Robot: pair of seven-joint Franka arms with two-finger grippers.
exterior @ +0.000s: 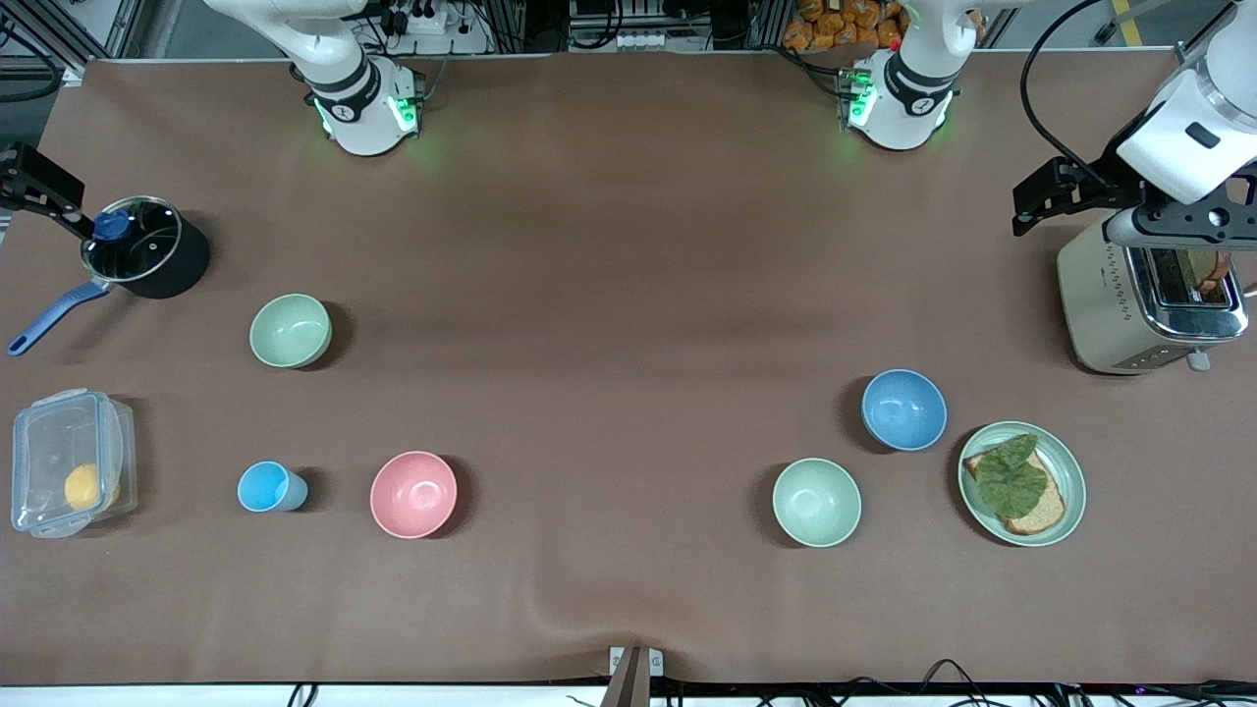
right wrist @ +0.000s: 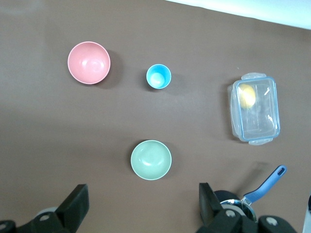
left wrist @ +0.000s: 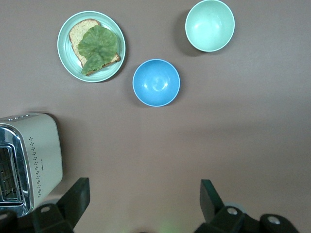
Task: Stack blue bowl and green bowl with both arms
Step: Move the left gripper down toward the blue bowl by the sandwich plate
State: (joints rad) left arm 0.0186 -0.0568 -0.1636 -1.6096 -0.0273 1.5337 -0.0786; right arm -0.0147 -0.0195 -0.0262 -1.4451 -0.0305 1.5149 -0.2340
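Front view, quick notes:
- Blue bowl sits upright on table, mid-height in frame, toward left arm's end, empty.
- Green bowl is toward right arm's end, well apart from blue bowl, nothing stacked.
- Other green bowl is lower in frame, near blue bowl, not touching.
- Green plate w/ bread + leaf is just beside blue bowl.
- Pink bowl & light-blue cup are low in frame.
- Left hand is up in air by toaster, fingers spread wide, holding nothing.
- Right hand is at frame edge over saucepan, also spread wide & empty.
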